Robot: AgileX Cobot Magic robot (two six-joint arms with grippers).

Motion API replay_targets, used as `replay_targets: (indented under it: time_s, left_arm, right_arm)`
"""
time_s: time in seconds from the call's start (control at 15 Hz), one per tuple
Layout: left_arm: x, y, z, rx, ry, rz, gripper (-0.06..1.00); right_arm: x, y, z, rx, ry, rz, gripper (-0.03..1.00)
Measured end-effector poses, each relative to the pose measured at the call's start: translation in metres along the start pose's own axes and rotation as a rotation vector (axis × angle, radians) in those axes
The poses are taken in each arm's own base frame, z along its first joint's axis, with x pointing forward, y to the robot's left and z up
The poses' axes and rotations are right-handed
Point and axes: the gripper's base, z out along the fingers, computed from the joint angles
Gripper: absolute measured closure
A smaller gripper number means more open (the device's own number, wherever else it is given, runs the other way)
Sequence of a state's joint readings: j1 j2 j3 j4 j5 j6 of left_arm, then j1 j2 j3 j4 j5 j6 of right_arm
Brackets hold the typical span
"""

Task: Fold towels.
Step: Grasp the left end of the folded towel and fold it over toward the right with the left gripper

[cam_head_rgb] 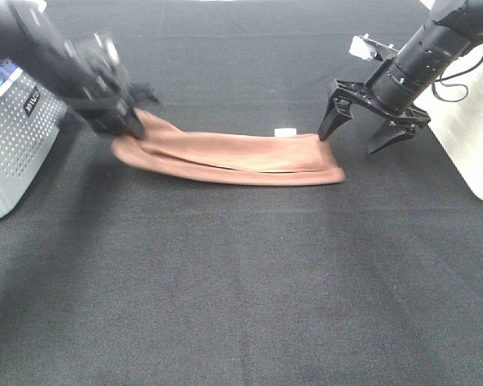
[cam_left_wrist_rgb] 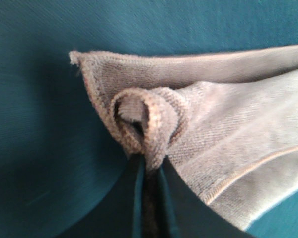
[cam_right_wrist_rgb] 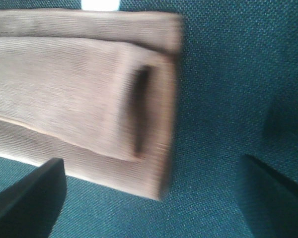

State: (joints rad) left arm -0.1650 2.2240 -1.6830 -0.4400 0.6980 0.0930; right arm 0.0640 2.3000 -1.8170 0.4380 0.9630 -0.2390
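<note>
The reddish-brown towel (cam_head_rgb: 241, 157) lies folded into a long narrow strip on the dark table, with its small white tag (cam_head_rgb: 285, 131) on the far edge. My left gripper (cam_head_rgb: 127, 122) is shut on the towel's left end and holds that end slightly raised; in the left wrist view the pinched cloth (cam_left_wrist_rgb: 144, 124) bunches into a loop between the fingers. My right gripper (cam_head_rgb: 361, 133) is open and empty, hovering just above the table beside the towel's right end (cam_right_wrist_rgb: 154, 109), apart from it.
A grey perforated box (cam_head_rgb: 12, 137) stands at the left edge behind my left arm. A white bin (cam_head_rgb: 471, 137) stands at the right edge beside my right arm. The dark table cloth (cam_head_rgb: 241, 289) stretches toward the front.
</note>
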Motion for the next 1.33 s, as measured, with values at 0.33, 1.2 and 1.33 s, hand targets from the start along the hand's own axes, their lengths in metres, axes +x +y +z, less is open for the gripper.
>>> replay_targets:
  time_s: [0.33,1.2,1.33]
  left_arm:
    - [-0.019,-0.021,-0.043,-0.047,0.055,0.01,0.9]
    - [0.028,-0.15,0.065,0.34,-0.036,-0.208,0.56]
    - [0.028,-0.154,0.066,0.365,-0.05,-0.25,0.3]
  right_arm:
    - [0.001,0.0,0.0,-0.004,0.007,0.002,0.11]
    - [0.005,0.002,0.0,-0.019,0.052,0.009,0.11]
    - [0.005,0.002,0.0,-0.025,0.051,0.013,0.11]
